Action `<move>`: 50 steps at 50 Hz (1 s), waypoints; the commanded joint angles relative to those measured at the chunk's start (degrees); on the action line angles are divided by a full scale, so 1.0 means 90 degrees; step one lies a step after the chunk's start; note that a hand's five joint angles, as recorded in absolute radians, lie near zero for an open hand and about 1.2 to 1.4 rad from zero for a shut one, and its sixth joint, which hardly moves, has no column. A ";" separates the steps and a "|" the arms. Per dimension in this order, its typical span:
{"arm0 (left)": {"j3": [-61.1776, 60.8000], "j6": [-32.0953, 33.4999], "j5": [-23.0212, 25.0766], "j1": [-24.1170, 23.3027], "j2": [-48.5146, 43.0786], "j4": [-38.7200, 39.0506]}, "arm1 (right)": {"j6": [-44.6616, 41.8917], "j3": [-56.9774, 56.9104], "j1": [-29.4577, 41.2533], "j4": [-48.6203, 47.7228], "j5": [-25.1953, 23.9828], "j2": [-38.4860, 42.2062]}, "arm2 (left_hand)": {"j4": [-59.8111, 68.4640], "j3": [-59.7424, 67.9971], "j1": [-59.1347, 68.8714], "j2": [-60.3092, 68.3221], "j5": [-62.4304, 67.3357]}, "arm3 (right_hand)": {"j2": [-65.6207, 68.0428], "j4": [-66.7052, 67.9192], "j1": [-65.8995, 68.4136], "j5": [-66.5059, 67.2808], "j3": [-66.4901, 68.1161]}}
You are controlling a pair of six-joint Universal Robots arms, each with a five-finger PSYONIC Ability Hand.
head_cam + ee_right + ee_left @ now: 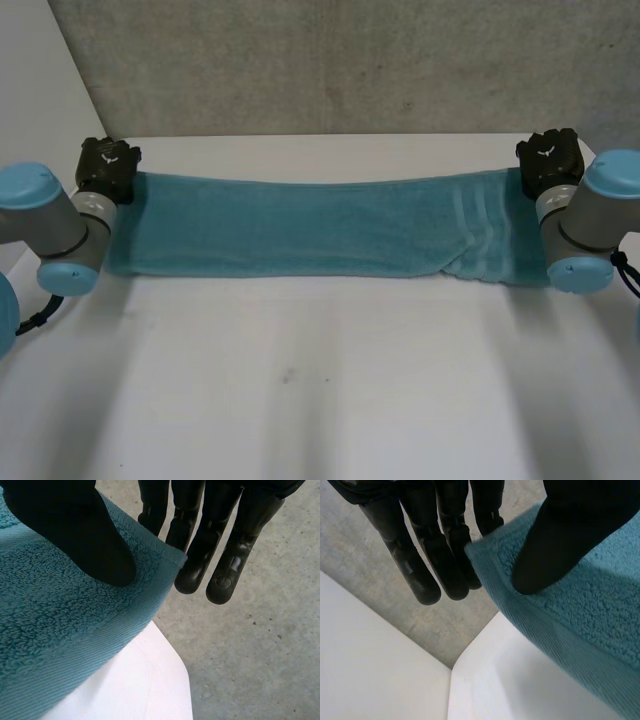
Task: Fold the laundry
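So the towel (310,230) is pulled out long and narrow between the two hands, toward the far side of the table (320,390). The left hand (108,165) has one far corner: its thumb (560,540) presses down on top of the cloth and straight fingers (420,570) sit underneath, so it's a pinch. The right hand (548,160) does the same at the other far corner, thumb (75,535) on top and fingers (225,555) under the hem.

Progress-wise, I'd guess it's about midway. The strip looks too narrow for a flat towel, and near the right hand there's a lapped-over layer by the stripes, so one lengthwise fold seems done. What's left is probably bringing the ends together, maybe twice, then smoothing. That wrinkly bit near the right hand may need tidying.
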 commanded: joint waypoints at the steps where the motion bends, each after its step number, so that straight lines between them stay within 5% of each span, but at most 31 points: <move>1: -0.0345 0.0046 0.0608 -0.0181 0.0092 0.0128 | -0.0012 -0.0611 0.0071 0.0785 0.0210 0.0354 | -0.6066 -0.6058 -0.5739 -0.6086 -0.5893 | -0.5900 -0.5984 -0.4613 -0.5846 -0.5954; 6: -0.1068 0.0349 0.0853 -0.0309 0.0785 0.0235 | 0.0076 -0.0680 0.0091 0.1264 0.0309 0.0219 | -0.6167 -0.6158 -0.5839 -0.6186 -0.5994 | -0.6367 -0.6451 -0.5080 -0.6313 -0.6421; 13: -0.2034 0.0447 0.0756 -0.0416 0.1984 0.0392 | 0.0485 0.0100 0.0023 0.1382 0.0192 -0.1265 | -0.6167 -0.6158 -0.5839 -0.6186 -0.5994 | -0.6367 -0.6451 -0.5080 -0.6313 -0.6421; 23: -0.3568 -0.0108 0.0629 -0.0358 0.3568 0.0051 | 0.0955 0.1906 -0.0075 0.2326 -0.0804 -0.3277 | -0.6167 -0.6158 -0.5839 -0.6186 -0.5994 | -0.6367 -0.6451 -0.5080 -0.6313 -0.6421; 35: -0.4468 -0.1525 0.0658 -0.0387 0.4438 -0.1658 | 0.1277 0.2825 -0.0768 0.3502 -0.1097 -0.3201 | -0.6167 -0.6158 -0.5839 -0.6186 -0.5994 | -0.3835 -0.3920 -0.2549 -0.3782 -0.3890; 50: -0.4917 -0.1584 0.0639 -0.0573 0.4146 -0.0567 | 0.1238 0.2719 -0.1091 0.2300 -0.1664 -0.1697 | -0.6167 -0.6158 -0.5839 -0.6186 -0.5994 | -0.3031 -0.3115 -0.1744 -0.2977 -0.3085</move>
